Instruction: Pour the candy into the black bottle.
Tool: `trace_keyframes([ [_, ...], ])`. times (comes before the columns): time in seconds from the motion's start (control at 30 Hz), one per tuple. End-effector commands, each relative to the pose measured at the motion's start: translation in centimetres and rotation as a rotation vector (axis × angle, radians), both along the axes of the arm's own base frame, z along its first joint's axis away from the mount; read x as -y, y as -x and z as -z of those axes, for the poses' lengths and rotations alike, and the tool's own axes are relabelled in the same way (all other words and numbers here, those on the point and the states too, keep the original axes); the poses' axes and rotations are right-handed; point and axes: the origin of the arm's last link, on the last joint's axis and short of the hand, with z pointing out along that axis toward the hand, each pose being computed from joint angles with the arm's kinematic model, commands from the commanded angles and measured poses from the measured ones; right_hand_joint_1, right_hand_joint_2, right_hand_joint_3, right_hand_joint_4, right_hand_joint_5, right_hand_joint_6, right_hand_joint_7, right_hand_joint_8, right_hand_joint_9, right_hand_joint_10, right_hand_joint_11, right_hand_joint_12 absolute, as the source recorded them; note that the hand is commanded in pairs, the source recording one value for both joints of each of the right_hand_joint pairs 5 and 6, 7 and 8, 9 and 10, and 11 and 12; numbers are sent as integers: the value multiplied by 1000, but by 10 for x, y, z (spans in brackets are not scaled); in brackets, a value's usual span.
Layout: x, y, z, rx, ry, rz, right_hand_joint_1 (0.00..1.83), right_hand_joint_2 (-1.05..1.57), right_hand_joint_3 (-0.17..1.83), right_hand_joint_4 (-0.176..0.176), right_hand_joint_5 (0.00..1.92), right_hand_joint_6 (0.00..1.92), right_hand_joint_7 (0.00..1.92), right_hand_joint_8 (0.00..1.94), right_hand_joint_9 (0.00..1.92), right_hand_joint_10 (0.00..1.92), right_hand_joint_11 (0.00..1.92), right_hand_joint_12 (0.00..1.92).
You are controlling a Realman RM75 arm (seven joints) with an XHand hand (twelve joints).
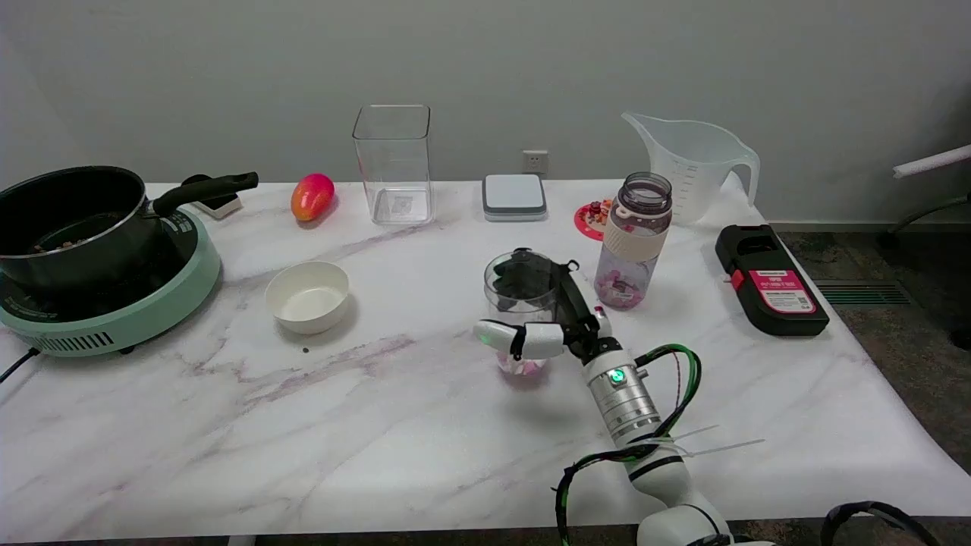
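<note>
While the right hand [542,315] wraps its black-and-white fingers around a clear round glass cup [520,303] near the middle of the white marbled table [227,425], pink and white candy [523,367] shows at the cup's bottom, just under the white thumb that crosses its front. The fingers are clamped on the cup, which stands upright; I cannot tell whether its base touches the table or hangs just above it.

The dark-tinted transparent bottle with a cream sleeve [636,239], the only bottle in view and so presumably the target, stands upright and uncapped at about two o'clock from the cup, near it but apart. A few pink pieces already lie in its bottom.

The coming move turns on that relation: the bottle's mouth sits higher than the cup's rim and toward two o'clock, both long axes vertical. In my judgement the cup must rise, travel that way, then tip over the narrow mouth. The opening is small, so spilled candy and a nudged bottle seem the likely risks.
</note>
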Motion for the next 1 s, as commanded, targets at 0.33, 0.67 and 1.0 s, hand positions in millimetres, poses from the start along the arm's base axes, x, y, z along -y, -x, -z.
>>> trace_keyframes([
  [0.33,-56,5,-29,39,244,-43,1288,1264,483,0,1431,1431,1527,1527,1457,1457,1221,1221],
  [0.67,-105,1,-69,-15,519,-71,1249,1379,434,0,1479,1479,1566,1566,1503,1503,1263,1263],
  [1.0,-137,-23,-112,-106,738,-134,1243,1423,422,0,1496,1496,1587,1587,1530,1530,1287,1287],
])
